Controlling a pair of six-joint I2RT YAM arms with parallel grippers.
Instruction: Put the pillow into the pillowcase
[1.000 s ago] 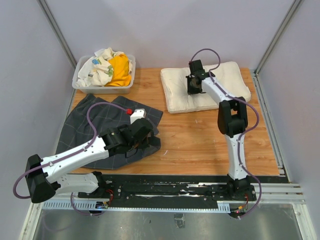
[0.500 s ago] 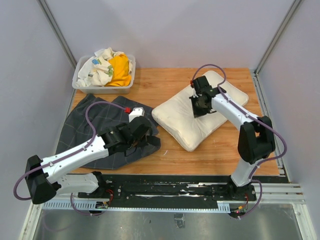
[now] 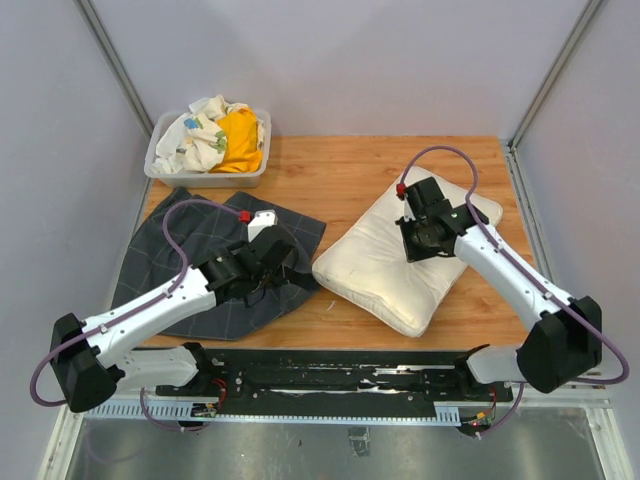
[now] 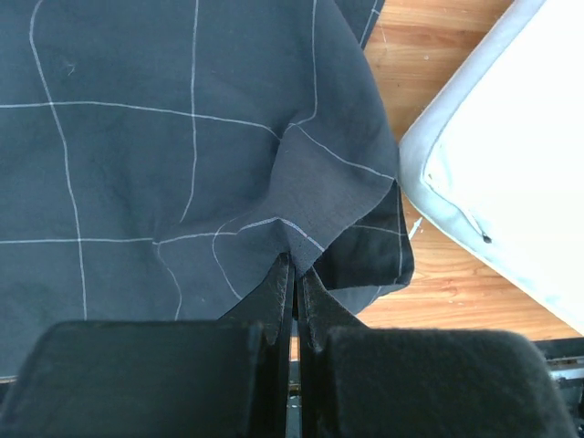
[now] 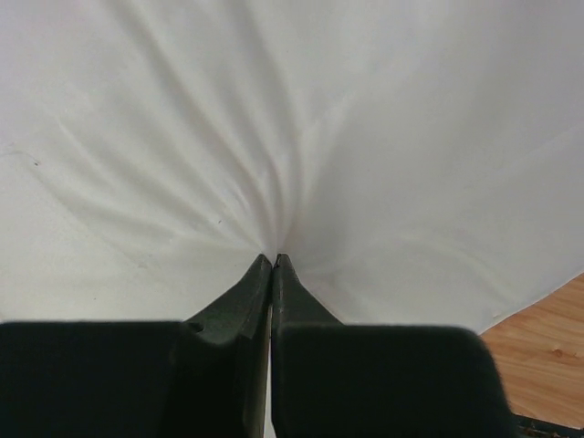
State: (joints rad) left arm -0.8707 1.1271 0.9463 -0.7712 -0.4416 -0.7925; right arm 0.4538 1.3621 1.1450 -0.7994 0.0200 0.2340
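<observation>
The left tool (image 4: 292, 269) is closed on a raised fold of the pillowcase (image 4: 137, 137) near its right edge. The pillowcase lies spread on the left side of the table (image 3: 340, 170). The pillow (image 3: 380, 270) lies diagonally, right of centre, with its left corner just beside the pillowcase. The right tool (image 5: 274, 265) is closed on a pinch of the pillow's upper surface. At the far left corner, a bin (image 3: 205, 178) holds a yellow cloth (image 3: 240, 140) and a white patterned cloth (image 3: 195, 135).

In the left wrist view the pillowcase (image 4: 137, 137) runs off the top and left edges, the pillow (image 4: 511, 164) off the right.
</observation>
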